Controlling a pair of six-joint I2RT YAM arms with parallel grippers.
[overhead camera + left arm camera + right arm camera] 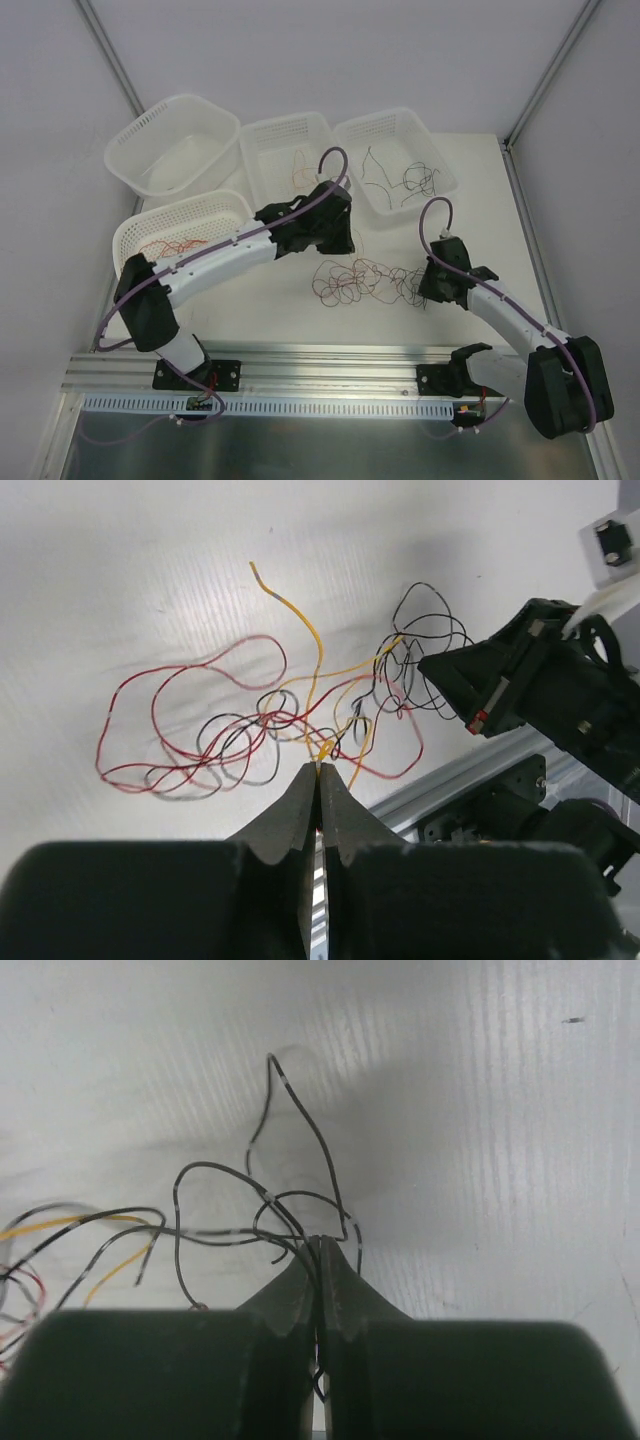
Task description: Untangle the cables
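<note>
A tangle of thin cables (358,280) in red, orange and black lies on the white table below my two grippers. My left gripper (338,250) is up above the back of the tangle. In the left wrist view it (320,766) is shut on an orange cable (312,640) whose free end rises up the frame, with red cable loops (180,720) to the left. My right gripper (424,293) is at the tangle's right end. In the right wrist view it (322,1239) is shut on a black cable (300,1110) that loops above the fingertips.
Four white baskets stand at the back and left. One (178,101) holds nothing I can see, one (285,122) holds a few orange-red wires, one (386,114) holds black wires, and one (178,206) holds red wires under the left arm. An aluminium rail (330,360) runs along the near edge.
</note>
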